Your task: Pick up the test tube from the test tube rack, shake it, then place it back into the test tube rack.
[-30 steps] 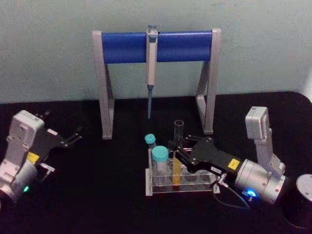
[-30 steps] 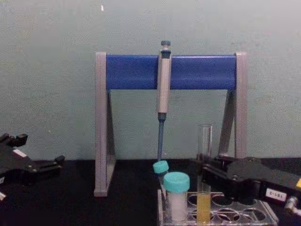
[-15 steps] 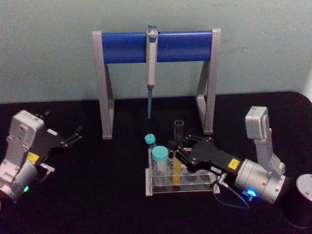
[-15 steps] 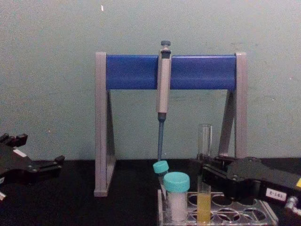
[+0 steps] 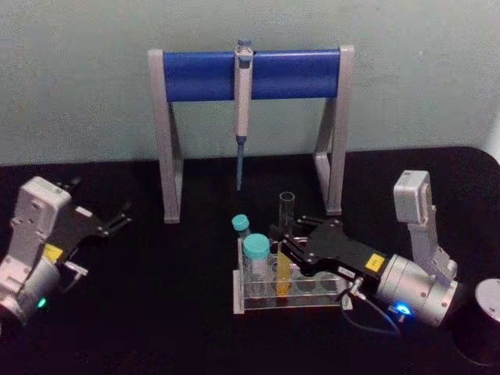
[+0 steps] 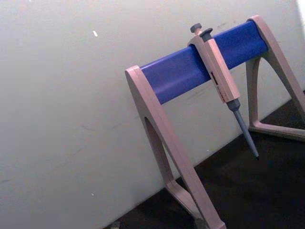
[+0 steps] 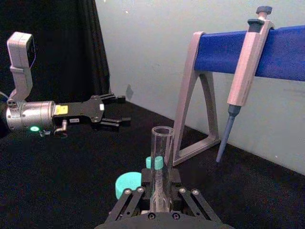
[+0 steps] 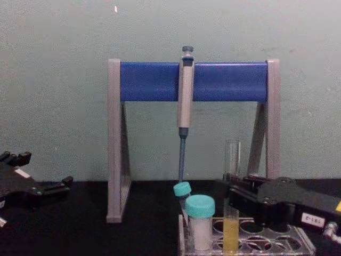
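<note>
The test tube (image 5: 285,234) stands upright in the test tube rack (image 5: 291,301), a tall clear tube with yellow liquid in its lower part. My right gripper (image 5: 280,244) reaches in from the right at the tube's mid-height. In the right wrist view its fingers press against both sides of the test tube (image 7: 161,167). In the chest view the test tube (image 8: 231,213) rises above the right gripper (image 8: 230,194) and the rack (image 8: 266,242). My left gripper (image 5: 121,217) is held open above the table at the far left, holding nothing.
Two teal-capped vials (image 5: 256,254) stand in the rack's left end, close beside the tube. Behind the rack stands a grey-and-blue pipette stand (image 5: 250,74) with a pipette (image 5: 242,117) hanging from it. A grey cylinder (image 5: 488,312) sits at the right edge.
</note>
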`<action>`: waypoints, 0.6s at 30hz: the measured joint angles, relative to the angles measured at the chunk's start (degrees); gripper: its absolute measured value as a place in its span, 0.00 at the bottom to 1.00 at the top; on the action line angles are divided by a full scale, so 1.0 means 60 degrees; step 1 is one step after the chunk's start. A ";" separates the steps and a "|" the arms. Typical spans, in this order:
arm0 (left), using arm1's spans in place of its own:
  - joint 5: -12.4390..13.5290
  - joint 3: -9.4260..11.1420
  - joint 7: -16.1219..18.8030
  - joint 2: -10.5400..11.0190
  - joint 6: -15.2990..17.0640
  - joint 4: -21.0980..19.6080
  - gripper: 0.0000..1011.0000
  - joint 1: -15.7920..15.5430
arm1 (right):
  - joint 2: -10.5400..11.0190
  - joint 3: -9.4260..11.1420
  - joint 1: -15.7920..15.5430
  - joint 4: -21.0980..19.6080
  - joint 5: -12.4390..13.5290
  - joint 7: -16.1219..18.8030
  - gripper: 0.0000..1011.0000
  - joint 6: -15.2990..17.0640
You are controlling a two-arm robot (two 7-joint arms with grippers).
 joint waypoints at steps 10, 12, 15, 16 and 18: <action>0.0000 0.0000 0.0000 0.0000 0.0000 0.0000 0.99 0.0000 | 0.0000 0.0000 0.0000 0.0000 0.0009 0.0007 0.52 -0.0006; 0.0000 0.0000 0.0000 0.0000 0.0000 0.0000 0.99 -0.0001 | 0.0000 0.0000 0.0000 0.0000 0.0009 0.0007 0.56 -0.0006; 0.0000 0.0000 0.0000 -0.0001 0.0000 0.0000 0.99 0.0000 | 0.0000 0.0000 0.0000 0.0000 0.0010 0.0008 0.67 -0.0006; 0.0000 0.0000 0.0000 0.0000 0.0000 0.0000 0.99 0.0000 | 0.0000 0.0000 0.0000 0.0000 0.0010 0.0007 0.67 -0.0006; 0.0000 0.0000 0.0000 0.0000 0.0000 0.0000 0.99 0.0000 | -0.0001 -0.0001 0.0000 0.0000 0.0009 0.0007 0.75 -0.0006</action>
